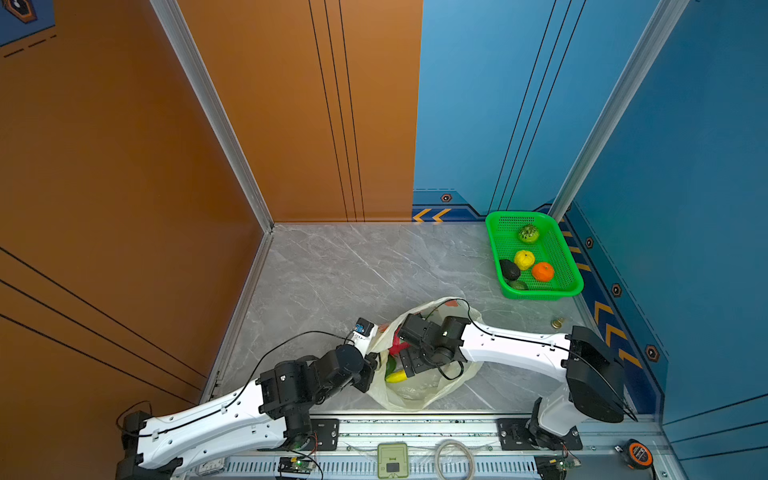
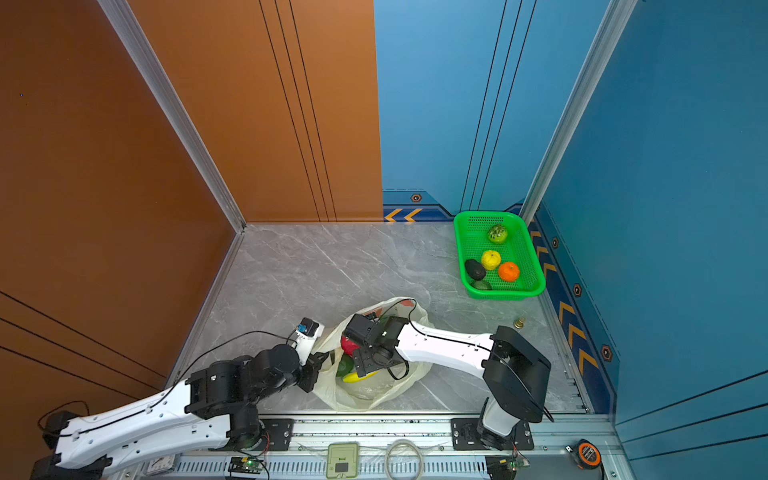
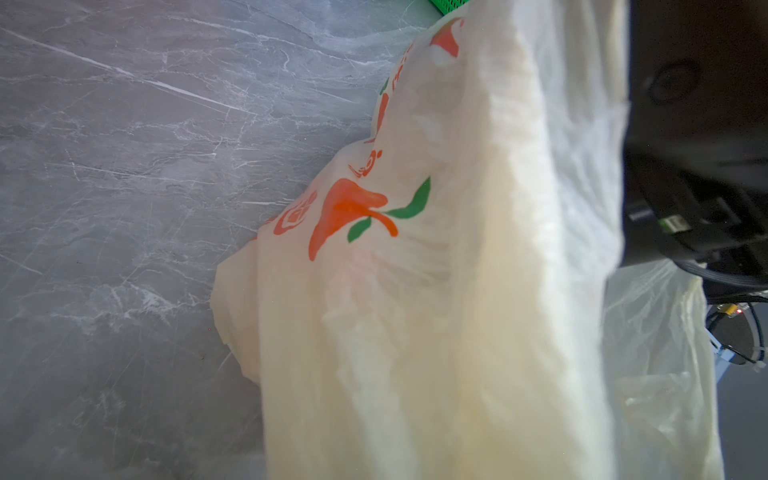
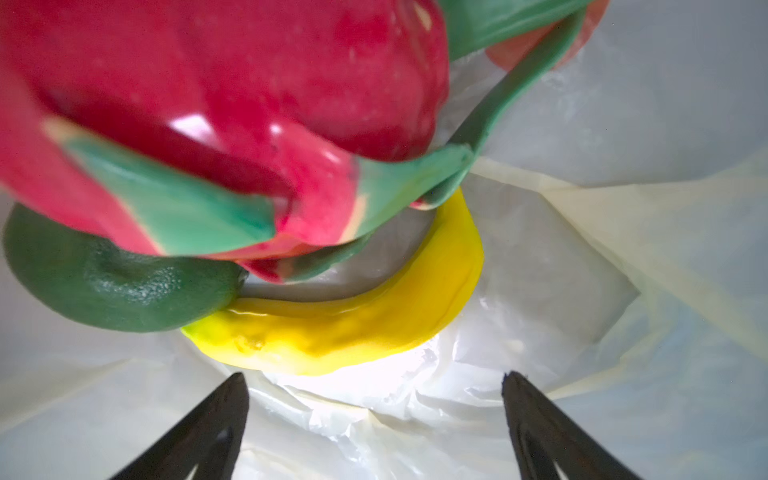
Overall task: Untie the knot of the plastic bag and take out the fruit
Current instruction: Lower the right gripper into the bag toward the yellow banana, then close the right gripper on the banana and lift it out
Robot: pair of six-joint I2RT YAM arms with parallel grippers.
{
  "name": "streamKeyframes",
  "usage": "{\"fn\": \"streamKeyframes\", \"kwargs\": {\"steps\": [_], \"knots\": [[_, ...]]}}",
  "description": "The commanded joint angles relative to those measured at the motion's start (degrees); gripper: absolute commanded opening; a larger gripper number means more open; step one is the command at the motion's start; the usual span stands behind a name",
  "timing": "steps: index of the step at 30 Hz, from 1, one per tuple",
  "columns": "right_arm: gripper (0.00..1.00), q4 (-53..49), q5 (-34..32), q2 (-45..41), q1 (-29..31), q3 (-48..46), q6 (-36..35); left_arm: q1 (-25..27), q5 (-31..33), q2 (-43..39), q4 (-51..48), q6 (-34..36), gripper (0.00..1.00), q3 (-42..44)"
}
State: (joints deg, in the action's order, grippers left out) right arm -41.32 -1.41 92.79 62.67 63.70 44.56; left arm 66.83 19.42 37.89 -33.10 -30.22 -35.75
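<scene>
Slumped open near the middle of the desk's (image 1: 332,270) front edge: bag (image 1: 415,395), with dragon fruit (image 4: 249,83), banana (image 4: 353,332) and green avocado (image 4: 104,282) yet to come out. Clamped on the bag's left rim, left gripper (image 2: 319,362), probably to keep the mouth stretched wide; arm low, reaching forward. Inside the mouth, jaws apart and holding nothing, right gripper (image 4: 376,380), aimed at the banana; arm stretched in from the right, wrist bent down. At the far right corner, green basket (image 1: 519,214) with several pieces in it.
</scene>
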Motion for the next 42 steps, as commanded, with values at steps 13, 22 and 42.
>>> {"fn": "streamKeyframes", "kwargs": {"steps": [13, 22, 42], "knots": [[0.73, 1.95, -6.83, 4.55, 2.82, -1.3, 21.23, 1.57, -0.61, 0.57, 1.22, -0.21, 0.0, -0.65], [0.64, 4.52, -9.64, 8.34, 2.63, -1.89, 24.46, 1.76, -0.65, -0.23, 1.24, -0.24, 0.0, -0.12], [0.23, 2.25, -20.9, -3.47, 7.64, -3.4, 26.85, 2.0, -0.08, -0.27, 1.26, 0.71, 0.0, -0.13]]}}
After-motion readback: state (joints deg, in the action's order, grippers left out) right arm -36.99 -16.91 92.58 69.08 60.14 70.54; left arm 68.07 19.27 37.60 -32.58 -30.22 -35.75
